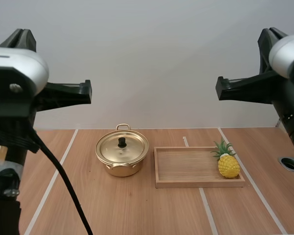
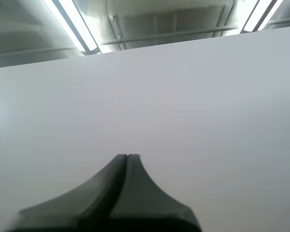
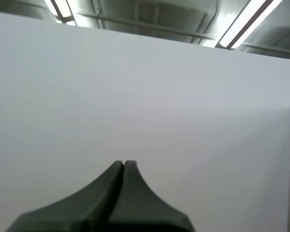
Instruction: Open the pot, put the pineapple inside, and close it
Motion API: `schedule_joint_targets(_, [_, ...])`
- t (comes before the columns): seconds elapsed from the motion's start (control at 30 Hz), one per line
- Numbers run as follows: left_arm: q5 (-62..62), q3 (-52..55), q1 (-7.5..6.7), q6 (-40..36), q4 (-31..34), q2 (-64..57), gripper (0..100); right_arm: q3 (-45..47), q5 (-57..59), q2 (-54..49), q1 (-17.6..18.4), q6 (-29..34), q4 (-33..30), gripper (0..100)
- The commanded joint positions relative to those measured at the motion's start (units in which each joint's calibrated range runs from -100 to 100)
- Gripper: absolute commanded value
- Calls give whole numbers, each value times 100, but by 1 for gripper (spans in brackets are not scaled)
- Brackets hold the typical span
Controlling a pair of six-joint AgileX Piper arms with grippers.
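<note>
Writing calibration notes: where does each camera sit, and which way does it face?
High view: behind, above the bases, facing pot, pineapple in tray; left gripper, right gripper show.
Left wrist view: on left arm, facing white board; own shut fingers.
Right wrist view: on right arm; shares that board; shut fingers.

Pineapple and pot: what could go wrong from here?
The pineapple sits close to the wooden tray's right wall, so grabbing it might bump the wall or tip it. The lid has a small knob to pinch, which could slip. The pot looks small, so the leaves might stop the lid closing.
</note>
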Motion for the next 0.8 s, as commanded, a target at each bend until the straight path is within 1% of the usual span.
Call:
schedule_joint_targets(0.0, [448,-357,2,26,25,298,0,-367,716,304,-24,-10,-167,0])
schedule_joint_targets(0.2, [1361,-1029,2,26,25,1085,0,-932,912,1043,-24,-10,-398,0])
schedule_joint_targets(0.37, [2068,-1900,2,26,25,1873,0,-1421,1236,1581,-63,-10,-439,0])
schedule_joint_targets(0.47, [2590,-2487,2,68,25,2303,0,-1647,1334,1878,-211,25,-465,0])
schedule_joint_targets(0.6, [3397,-3226,2,124,25,2900,0,-1908,1499,2231,-424,346,-465,0])
schedule_joint_targets(0.77, [3723,-3772,2,243,-3,3572,0,-2131,1813,2672,-668,556,-465,0])
